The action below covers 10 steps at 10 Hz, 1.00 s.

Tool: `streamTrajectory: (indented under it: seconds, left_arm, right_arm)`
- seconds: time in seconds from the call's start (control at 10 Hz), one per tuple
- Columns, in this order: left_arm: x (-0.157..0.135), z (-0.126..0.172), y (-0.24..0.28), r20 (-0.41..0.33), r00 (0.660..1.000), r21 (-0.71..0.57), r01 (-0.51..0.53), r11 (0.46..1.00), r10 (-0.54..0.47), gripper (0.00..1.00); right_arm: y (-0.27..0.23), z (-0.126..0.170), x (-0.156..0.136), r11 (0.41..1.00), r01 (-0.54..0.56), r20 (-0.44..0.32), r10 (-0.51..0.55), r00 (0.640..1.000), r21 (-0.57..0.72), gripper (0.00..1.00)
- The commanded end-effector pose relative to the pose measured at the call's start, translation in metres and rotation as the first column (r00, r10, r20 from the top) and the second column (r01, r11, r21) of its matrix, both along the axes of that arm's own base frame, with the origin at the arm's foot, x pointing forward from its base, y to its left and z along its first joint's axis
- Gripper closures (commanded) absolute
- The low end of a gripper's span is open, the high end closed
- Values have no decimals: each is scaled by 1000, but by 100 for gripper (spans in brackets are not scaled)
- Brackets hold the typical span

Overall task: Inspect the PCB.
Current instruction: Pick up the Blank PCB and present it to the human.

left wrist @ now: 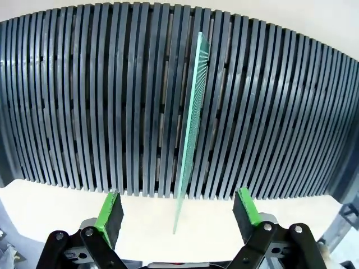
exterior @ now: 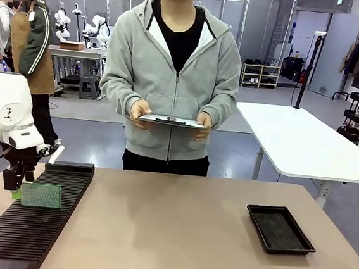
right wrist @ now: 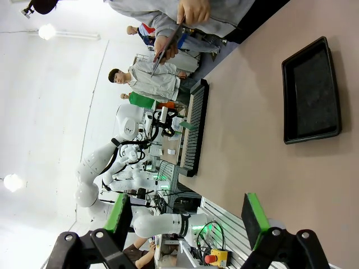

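The PCB, a thin green dotted board, stands on edge in a slot of the black ribbed rack at the table's left. In the left wrist view the PCB runs edge-on down the middle of the rack. My left gripper is open, its green pads on either side of the board's near edge without touching it. From the front, my left gripper hangs at the board's left end. My right gripper is open and holds nothing, high above the table.
A shallow black tray lies at the table's right. The person at the far side holds a grey clipboard in both hands. The tan tabletop between rack and tray is bare. A white table stands behind, to the right.
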State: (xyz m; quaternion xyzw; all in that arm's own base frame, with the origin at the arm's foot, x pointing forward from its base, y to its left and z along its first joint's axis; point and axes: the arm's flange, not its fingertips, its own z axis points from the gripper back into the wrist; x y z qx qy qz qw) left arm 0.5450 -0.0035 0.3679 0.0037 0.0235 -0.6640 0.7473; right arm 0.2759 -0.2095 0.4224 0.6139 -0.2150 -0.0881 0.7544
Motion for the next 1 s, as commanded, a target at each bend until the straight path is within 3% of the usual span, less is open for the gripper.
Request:
streamTrajectory:
  seconds: [0.0,0.1,0.2,0.4,0.5,0.7,0.8,0.9]
  left_arm:
    - [9,0,2,-38,999,-28,-5,1000,4,0]
    - [10,-3,3,-45,999,-34,-5,999,3,0]
    - [10,-3,3,-48,999,-37,-9,999,7,20]
    - [10,-5,4,-65,998,-67,-5,998,0,78]
    - [10,-7,3,-73,997,-70,-7,998,2,100]
    - [11,-8,4,-72,997,-63,-11,998,6,100]
    - [11,-8,5,-72,997,-54,-12,998,8,95]
    - [11,-8,5,-73,997,-50,-13,999,9,100]
  right_arm:
    - [0,0,-1,1000,-1,2,1,1000,3,0]
    - [0,0,-1,1000,-1,2,1,1000,3,0]
    - [0,0,-1,1000,-1,2,1,1000,3,0]
    - [0,0,-1,1000,-1,2,1,1000,3,0]
    - [0,0,-1,1000,-1,2,1,1000,3,0]
    - [0,0,-1,1000,-1,2,1,1000,3,0]
    - [0,0,-1,1000,-1,2,1,1000,3,0]
    - [0,0,-1,1000,-1,2,1,1000,3,0]
